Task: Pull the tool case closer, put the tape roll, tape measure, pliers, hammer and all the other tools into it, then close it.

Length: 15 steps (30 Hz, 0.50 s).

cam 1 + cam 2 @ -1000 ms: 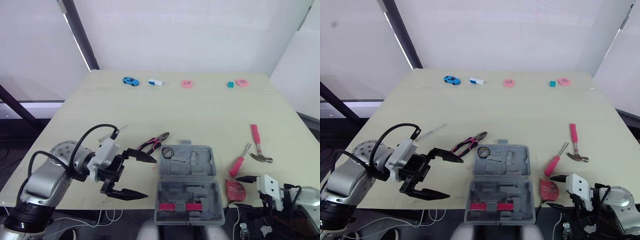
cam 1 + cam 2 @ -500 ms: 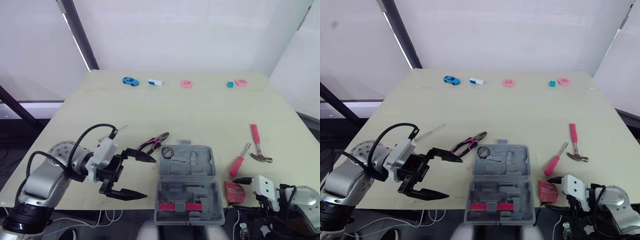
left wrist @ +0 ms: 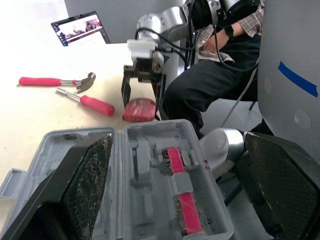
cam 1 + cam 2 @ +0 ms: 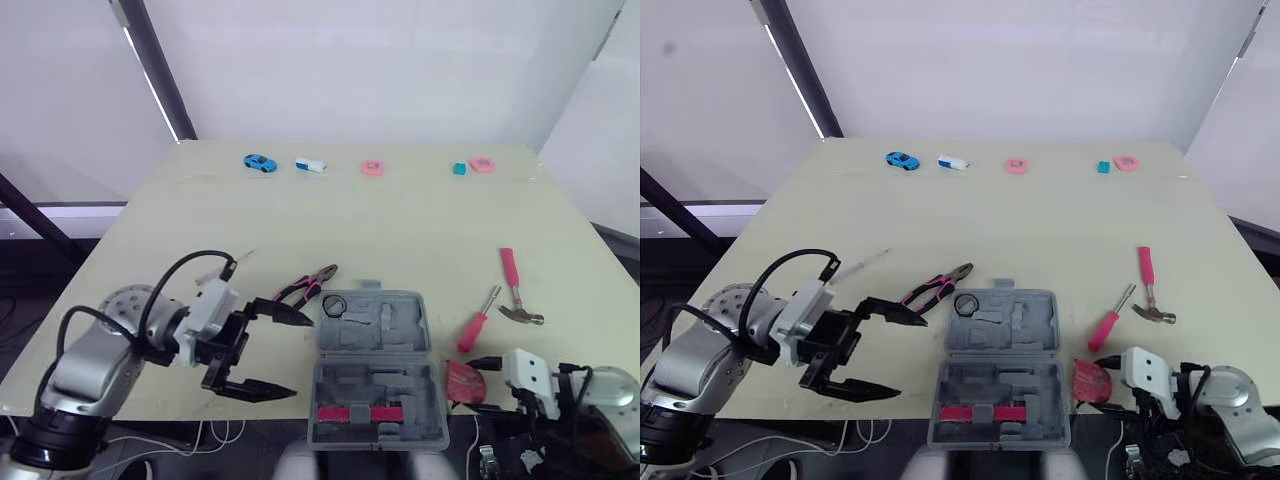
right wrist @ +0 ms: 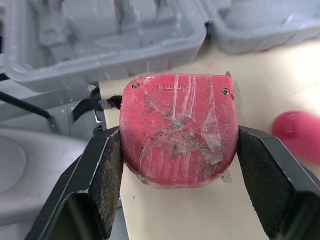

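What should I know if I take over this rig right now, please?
Left gripper: open, hovering left of the tool case, near the pliers.
Right gripper: closed on the tape measure, at the near edge of the table, right of the case.
Tape roll lies on the lid's corner; screwdriver and hammer lie right of the case.
Done: case near and open, one pink-handled tool in its base.
Left: stow tape measure, pliers, hammer, screwdriver, seat the tape roll, close the case.

The tape measure [image 5: 177,127] is scuffed, glossy red plastic; the tool case [image 4: 375,335] matt grey moulded plastic; the table [image 4: 400,220] smooth, matt.
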Tool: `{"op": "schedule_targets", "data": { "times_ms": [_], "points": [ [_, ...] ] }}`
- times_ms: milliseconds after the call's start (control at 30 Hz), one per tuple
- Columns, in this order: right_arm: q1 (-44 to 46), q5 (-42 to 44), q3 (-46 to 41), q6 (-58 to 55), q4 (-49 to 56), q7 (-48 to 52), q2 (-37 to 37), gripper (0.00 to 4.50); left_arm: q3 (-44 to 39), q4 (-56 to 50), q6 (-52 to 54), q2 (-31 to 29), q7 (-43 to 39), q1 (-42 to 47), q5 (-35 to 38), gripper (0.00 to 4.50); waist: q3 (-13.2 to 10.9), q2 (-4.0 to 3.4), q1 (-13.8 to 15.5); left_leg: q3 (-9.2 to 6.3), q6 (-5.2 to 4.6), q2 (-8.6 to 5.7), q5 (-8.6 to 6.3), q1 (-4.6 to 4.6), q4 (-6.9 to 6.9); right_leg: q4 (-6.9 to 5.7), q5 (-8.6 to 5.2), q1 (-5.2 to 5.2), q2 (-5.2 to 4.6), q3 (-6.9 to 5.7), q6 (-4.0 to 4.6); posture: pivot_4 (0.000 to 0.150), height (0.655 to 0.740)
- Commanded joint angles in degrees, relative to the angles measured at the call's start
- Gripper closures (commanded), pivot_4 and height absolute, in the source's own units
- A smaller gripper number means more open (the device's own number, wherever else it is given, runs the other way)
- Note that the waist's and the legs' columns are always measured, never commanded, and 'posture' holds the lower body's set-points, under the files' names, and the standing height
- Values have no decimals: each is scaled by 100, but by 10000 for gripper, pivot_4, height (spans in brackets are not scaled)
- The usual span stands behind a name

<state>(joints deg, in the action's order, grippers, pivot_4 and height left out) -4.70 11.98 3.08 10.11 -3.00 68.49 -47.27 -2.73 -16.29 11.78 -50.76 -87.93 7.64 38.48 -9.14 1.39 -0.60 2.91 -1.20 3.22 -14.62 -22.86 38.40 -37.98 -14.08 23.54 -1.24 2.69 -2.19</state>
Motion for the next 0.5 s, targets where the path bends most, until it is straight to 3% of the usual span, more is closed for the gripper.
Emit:
{"op": "schedule_targets", "data": {
  "times_ms": [33,267,500],
  "points": [
    [68,443,-277,-598,718,213,-347,16518,-174,-209,5,65,122,-80,108,0,0,0,1,-1,0,1,0,0,0,0,0,0,0,-1,0,1500,7400],
    [1038,639,-147,-1774,1215,503,-864,16518,-334,-440,152,221,595,-312,161,0,0,0,-13,-1,0,1,0,1,1,0,0,1,0,-1,-1,1500,7400],
    [2864,-135,879,-2929,1053,456,-618,16518,-525,-571,193,389,1179,-520,75,0,-2,-2,-8,-2,0,2,0,0,-1,1,1,2,0,-3,1,1500,7400]
  ]
}}
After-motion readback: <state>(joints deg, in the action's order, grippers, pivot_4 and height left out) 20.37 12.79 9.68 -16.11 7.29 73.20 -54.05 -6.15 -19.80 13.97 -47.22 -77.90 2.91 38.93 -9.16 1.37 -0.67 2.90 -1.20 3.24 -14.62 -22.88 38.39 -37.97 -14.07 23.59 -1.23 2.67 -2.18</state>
